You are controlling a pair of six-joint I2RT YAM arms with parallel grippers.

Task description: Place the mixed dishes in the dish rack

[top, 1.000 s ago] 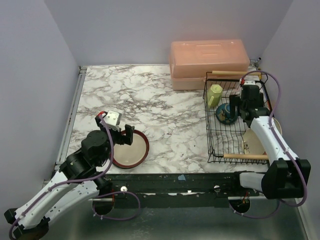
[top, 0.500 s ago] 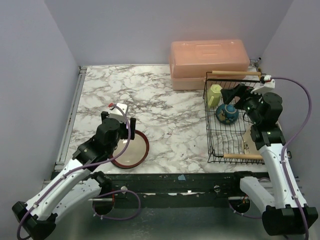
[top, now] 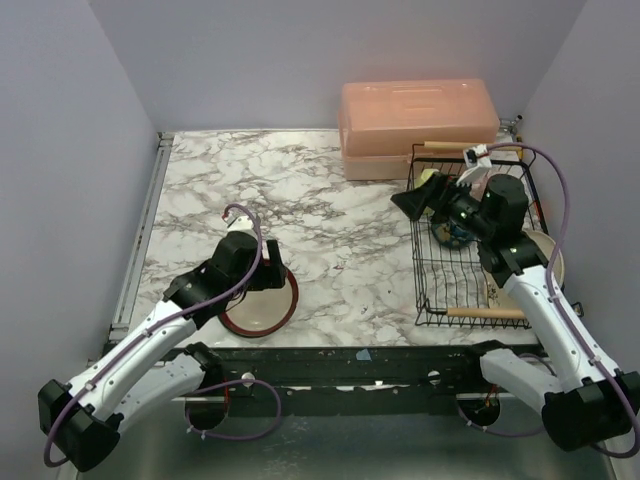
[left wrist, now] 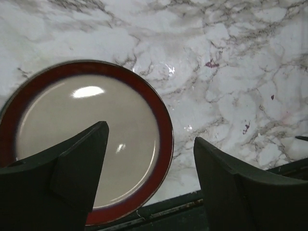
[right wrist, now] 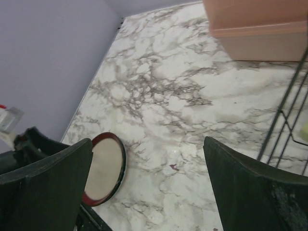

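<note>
On the marble tabletop (top: 330,220), the dark maroon-rimmed plate (top: 268,312) lies flat at lower left under the spread, empty left gripper (left wrist: 150,139), which should likely straddle its right rim and pinch firmly; the right gripper (right wrist: 147,142) gapes empty.

The top camera looks down from high behind the near edge, far enough off to hold the whole marble table (top: 330,200), the dish rack (top: 490,313) and the pink box (top: 418,120). The left wrist camera hangs close over the table's near edge, facing steeply down past the left gripper (left wrist: 150,134) onto the maroon-rimmed plate (left wrist: 91,139). The right wrist camera sits higher beside the rack, looking slantwise past the right gripper (right wrist: 147,142) across the marble toward the left wall (right wrist: 48,57); the plate shows in all three views.
</note>
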